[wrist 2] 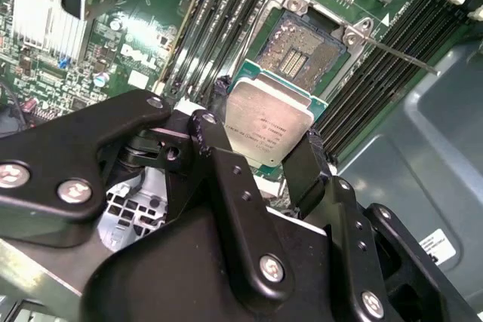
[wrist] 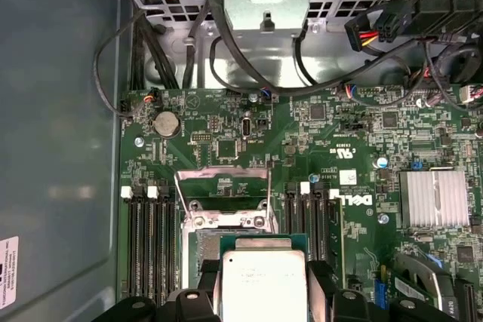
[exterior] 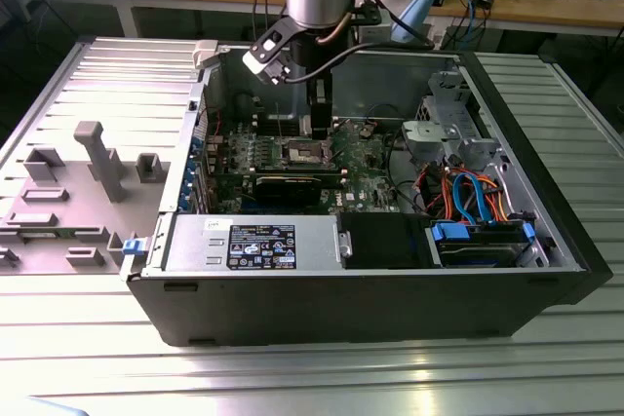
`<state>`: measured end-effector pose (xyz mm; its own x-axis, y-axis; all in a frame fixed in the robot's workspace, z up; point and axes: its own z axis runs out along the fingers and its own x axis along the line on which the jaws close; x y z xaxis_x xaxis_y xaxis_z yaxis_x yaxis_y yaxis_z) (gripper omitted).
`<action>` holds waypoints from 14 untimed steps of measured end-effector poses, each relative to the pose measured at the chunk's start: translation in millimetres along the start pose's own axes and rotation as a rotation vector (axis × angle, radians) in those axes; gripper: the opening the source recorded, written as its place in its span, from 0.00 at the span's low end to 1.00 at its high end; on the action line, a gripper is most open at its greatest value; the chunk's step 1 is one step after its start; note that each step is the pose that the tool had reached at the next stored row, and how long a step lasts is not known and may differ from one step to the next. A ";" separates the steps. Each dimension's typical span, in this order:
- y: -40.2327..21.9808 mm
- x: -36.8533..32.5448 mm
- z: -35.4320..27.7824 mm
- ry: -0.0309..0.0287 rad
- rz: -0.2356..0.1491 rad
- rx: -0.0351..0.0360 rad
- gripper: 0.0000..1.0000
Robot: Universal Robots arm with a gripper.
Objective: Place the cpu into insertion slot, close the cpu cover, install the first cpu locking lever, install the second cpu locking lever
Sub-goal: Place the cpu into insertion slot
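**A:** Standing by the rig. From the exterior view's left: grey plastic holders point(exterior: 102, 158) on the ribbed counter point(exterior: 292, 377), then the open computer case point(exterior: 341, 309), with the pincer point(exterior: 320, 122) hanging over the green board point(exterior: 366, 158) about mid-case. Which step is this?

**B:** First one, I'd say: placing the chip. In the second wrist view the pincer point(wrist 2: 260, 148) is clamped on the cpu point(wrist 2: 268, 122) by two opposite edges. It's hanging near the insertion slot point(wrist 2: 306, 47), not in it, and the pin field is bare. Nothing's seated, nothing's closed.

**A:** What does seating it call for?

**B:** My guess is dead square over the slot and flat, because those pins won't forgive a tilt. The first wrist view adds the cpu cover point(wrist: 223, 173), swung up and open just beyond the cpu point(wrist: 263, 288). The exterior view gives the arm's place in the case, and the wrist views give the grip itself.
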<state>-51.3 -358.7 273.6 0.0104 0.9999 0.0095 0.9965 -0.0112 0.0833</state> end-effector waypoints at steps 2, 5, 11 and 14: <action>-2.1 1.7 2.5 0.0002 -0.002 -0.0011 0.54; -3.3 2.5 4.7 0.0004 -0.002 -0.0032 0.54; -3.5 6.3 7.0 -0.0054 -0.003 -0.0072 0.54; -3.7 6.6 8.7 -0.0054 -0.003 -0.0072 0.54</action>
<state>-54.3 -352.0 264.8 0.0082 1.0000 0.0039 0.9959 -0.0085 0.0905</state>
